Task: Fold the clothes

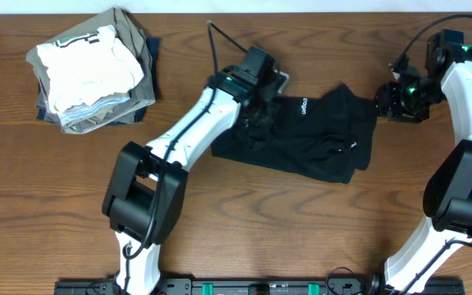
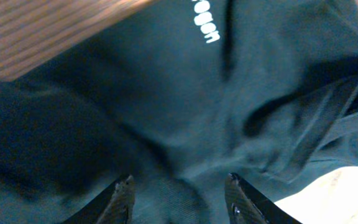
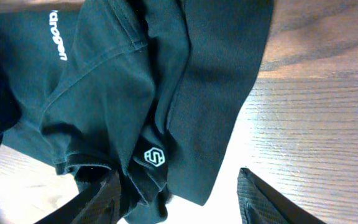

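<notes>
Black garment [image 1: 318, 135], position: laid crumpled on the table [image 1: 301, 229], right of centre, between the two arms.
Black garment, condition: doubled over on itself in several overlapping layers, with creases running across it.
Markings: white lettering [image 1: 304, 106] is seen on the upper middle part; a small white hexagon logo [image 3: 155, 156] is seen on a fold near the right edge.
Left gripper [image 1: 259, 98]: held over the garment's left part; in the overhead view its tips are hidden by the wrist.
Left fingers [image 2: 122, 198]: spread apart. In the left wrist view black cloth [image 2: 166, 112] fills the space below and between the tips and is not clamped.
Right gripper [image 1: 381, 102]: held at the garment's right edge.
Right fingers [image 3: 101, 199]: partly open. In the right wrist view one tip is seen against the folded edge of the cloth [image 3: 135, 81]; the other is over bare table, apart from the cloth. Whether the first tip touches the cloth cannot be told.
Stack of folded clothes [image 1: 97, 70]: placed at the far left of the table, well apart from the garment and both grippers.
</notes>
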